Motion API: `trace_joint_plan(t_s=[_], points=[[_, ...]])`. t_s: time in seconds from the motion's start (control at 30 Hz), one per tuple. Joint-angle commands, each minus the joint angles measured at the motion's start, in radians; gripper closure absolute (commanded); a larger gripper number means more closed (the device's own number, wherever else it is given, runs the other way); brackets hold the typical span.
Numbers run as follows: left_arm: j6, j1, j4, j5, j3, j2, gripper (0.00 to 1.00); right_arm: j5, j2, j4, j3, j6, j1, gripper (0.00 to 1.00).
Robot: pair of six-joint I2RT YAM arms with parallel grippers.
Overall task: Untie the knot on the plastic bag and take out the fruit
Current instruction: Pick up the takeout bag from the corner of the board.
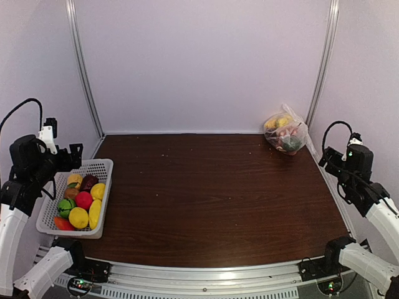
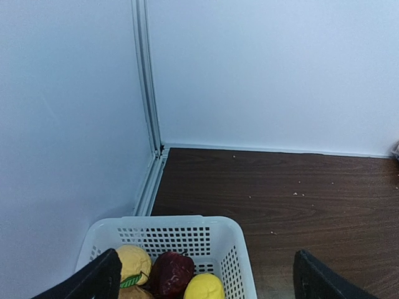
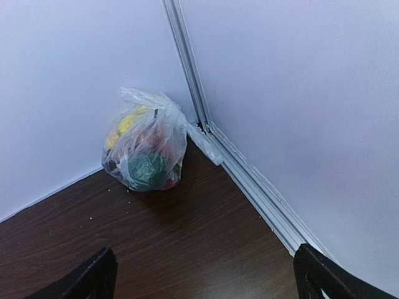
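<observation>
The bag (image 1: 285, 132) sits on the desk (image 1: 212, 199) well apart from the basket (image 1: 105, 187), in the corner diagonally across from it, against the back wall. Its knot (image 3: 166, 109) is a gathered tuft at the top, and one loose end of plastic trails away from it along the wall rail. Fruit (image 3: 144, 167) shows through the clear film: green low down, yellow higher, some red between.

The left arm is folded with its elbow raised beside the basket. Its wrist is lifted, so the left tool (image 1: 72, 156) hangs above the basket's far end. In the wrist view the left tool (image 2: 206, 277) is spread wide and grasps nothing, with the basket rim (image 2: 187, 221) lying between its two dark fingers (image 2: 100, 277).

The right arm is folded the same way at the desk's opposite side from the basket. Its right tool (image 1: 326, 157) is lifted off the desk and aimed at the bag (image 3: 146, 149). The right tool (image 3: 202, 274) is released too, its fingers (image 3: 318, 274) far apart, clear of the bag and touching nothing.

The basket holds its own mixed pieces (image 1: 81, 199) in yellow, red, green, orange and dark purple.
</observation>
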Motion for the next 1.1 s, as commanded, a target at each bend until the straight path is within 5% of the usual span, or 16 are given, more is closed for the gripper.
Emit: trace_joint_plan(t_s=[0.0, 0.3, 0.5, 0.73, 1.07], points=[[0.005, 0.013, -0.005, -0.031, -0.015, -0.009, 0.02, 0.000, -0.010, -0.031, 0.030, 0.009, -0.012, 0.00], [-0.025, 0.017, 0.035, 0.029, -0.021, 0.021, 0.02, -0.056, -0.001, -0.047, 0.038, -0.013, -0.016, 0.00], [-0.040, 0.019, 0.080, 0.215, 0.136, 0.227, 0.02, -0.069, 0.073, -0.121, 0.151, -0.028, -0.017, 0.00], [-0.031, 0.020, 0.203, 0.243, 0.174, 0.361, 0.02, -0.011, 0.365, -0.302, 0.449, -0.080, -0.019, 0.00], [-0.054, 0.020, 0.197, 0.270, 0.107, 0.387, 0.02, -0.059, 0.763, -0.301, 0.759, -0.108, -0.020, 0.00]])
